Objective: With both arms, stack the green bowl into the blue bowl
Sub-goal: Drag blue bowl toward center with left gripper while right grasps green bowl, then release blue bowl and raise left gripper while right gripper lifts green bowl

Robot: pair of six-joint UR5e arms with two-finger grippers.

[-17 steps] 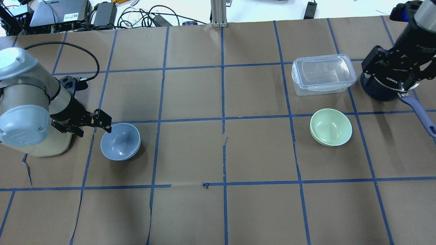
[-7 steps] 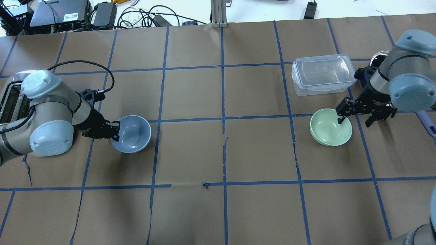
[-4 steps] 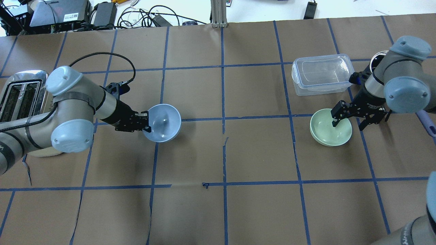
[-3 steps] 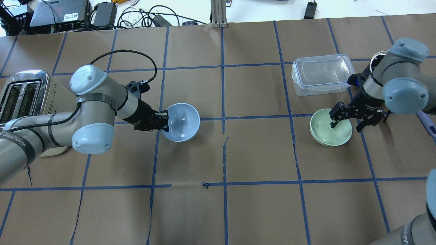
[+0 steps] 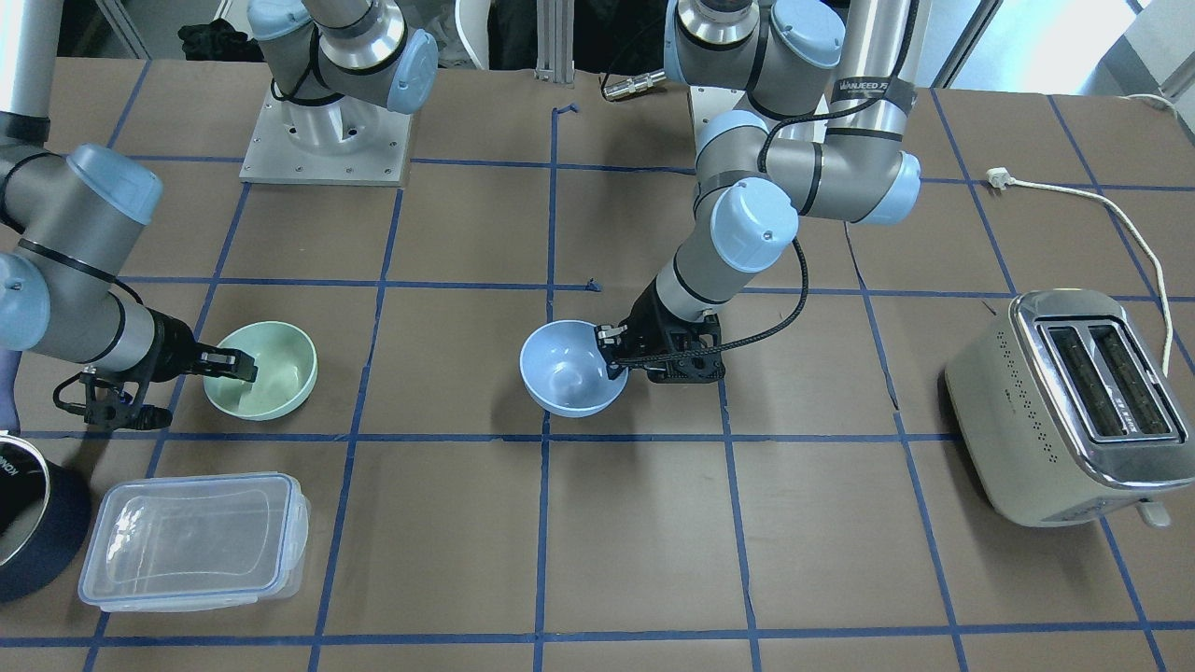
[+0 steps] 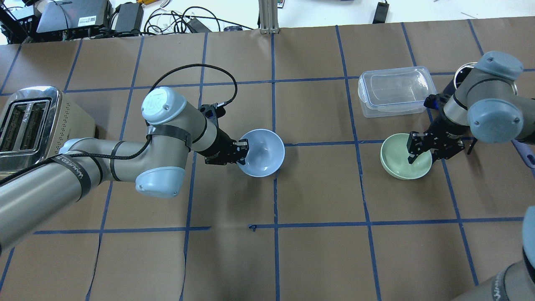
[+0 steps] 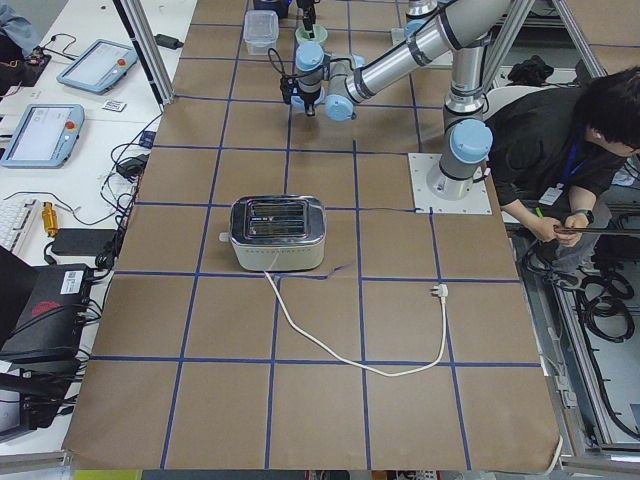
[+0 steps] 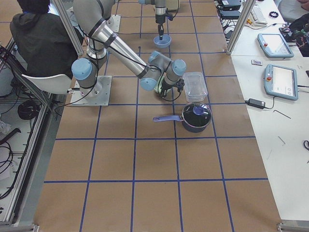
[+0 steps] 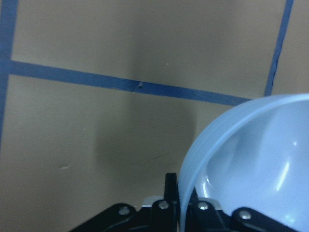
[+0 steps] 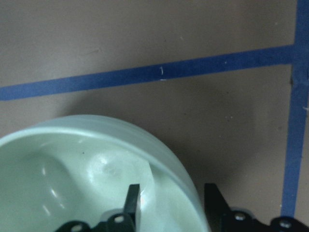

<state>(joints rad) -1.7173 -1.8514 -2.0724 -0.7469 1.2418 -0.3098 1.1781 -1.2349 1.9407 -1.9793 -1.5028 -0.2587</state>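
In the overhead view, the left gripper (image 6: 241,151) is clamped on the 9 o'clock edge of the small round periwinkle-blue glossy bowl (image 6: 263,150). The left wrist camera shows the thin rim pinched between the two black fingers (image 9: 169,205). This blue bowl sits close to the middle of the brown paper-covered table with its blue tape grid (image 6: 317,188), just at 9 o'clock of the central tape line, opening upward, and it casts a soft shadow on the paper beside it. At 3 o'clock from it and well apart, the small round pale mint-green glossy plastic bowl (image 6: 395,161) rests on the paper. The right gripper (image 6: 421,156) straddles that green bowl's 3 o'clock rim with one finger (image 10: 133,199) inside the hollow and the other outside the wall. The right wrist view shows a gap between the inner finger and the rim, so the jaws stand apart and are not clamped. A clear rectangular plastic container with a lid (image 6: 395,90) lies at 12 o'clock of the green bowl, near it but not touching. A dark navy pot with a long handle (image 8: 195,116) stands at about 2 o'clock of the green bowl, mostly hidden behind the right arm from above. A silver two-slot toaster (image 6: 29,121) sits far out at 9 o'clock of the blue bowl, well in from the table's edge.
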